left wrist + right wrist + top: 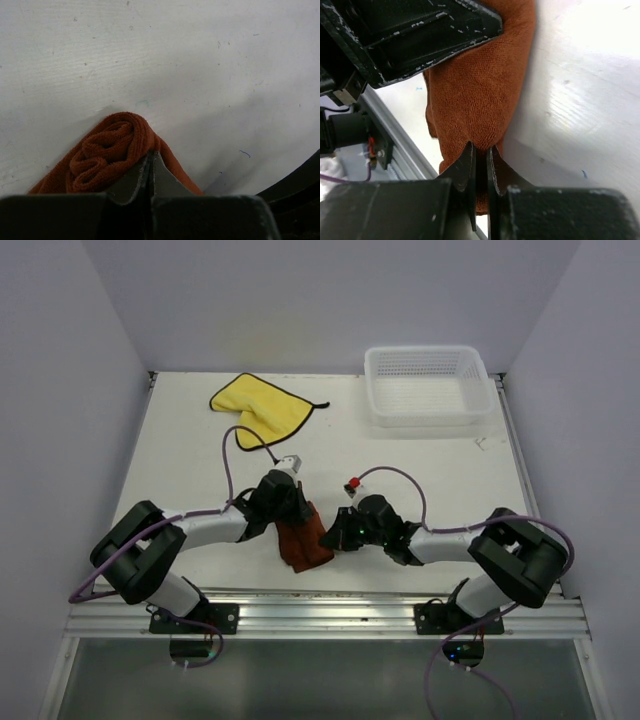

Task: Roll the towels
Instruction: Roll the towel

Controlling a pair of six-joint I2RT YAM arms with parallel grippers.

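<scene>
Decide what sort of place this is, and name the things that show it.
Most likely a robot lab test bench: a white table boxed in by plain walls, a left arm and right arm bolted to a metal rail, and only practice props, a rust-brown towel, a yellow towel and a white mesh basket.

Take the white basket (425, 388), meshed with small holes, as your mark. Left of it you see the yellow towel (258, 405), bright with dark edging. Nearer you than the basket lies the rust-brown towel (303, 542), plain and unpatterned. The left gripper (151, 159) and right gripper (481, 152) are black, the table (180, 455) white with faint specks, the cables (229, 465) purple
</scene>
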